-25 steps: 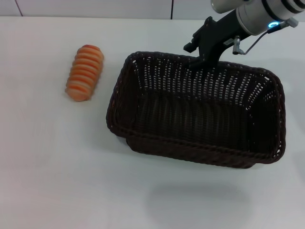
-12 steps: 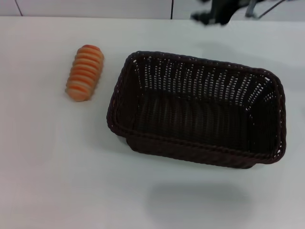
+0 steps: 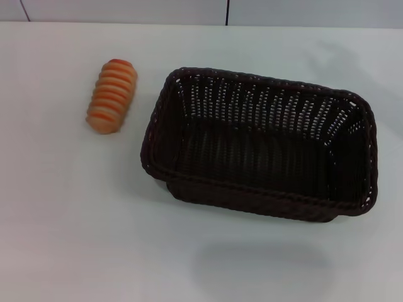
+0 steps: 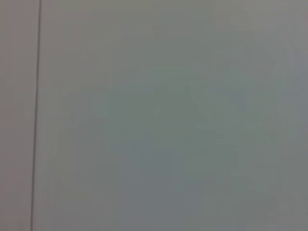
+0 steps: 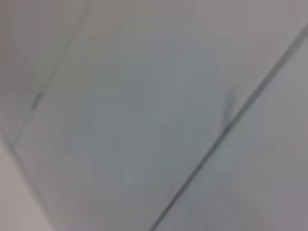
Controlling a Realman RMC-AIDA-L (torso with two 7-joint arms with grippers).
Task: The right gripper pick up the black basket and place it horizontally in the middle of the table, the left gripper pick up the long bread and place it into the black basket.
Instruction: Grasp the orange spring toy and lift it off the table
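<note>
The black basket (image 3: 264, 145) lies lengthwise across the middle of the white table (image 3: 75, 220), empty, its open side up. The long bread (image 3: 112, 95), an orange-tan ribbed loaf, lies on the table to the basket's left, apart from it. Neither gripper shows in the head view. The left wrist view and the right wrist view show only a plain pale surface with thin dark lines, no fingers and no task object.
The table's far edge meets a pale wall (image 3: 126, 9) with a dark vertical seam (image 3: 227, 11). Bare tabletop lies in front of the basket and to the left of the bread.
The right gripper, which stood at the basket's far rim, has let go, lifted away up and to the right, and left the head view. The basket and bread have not moved.
</note>
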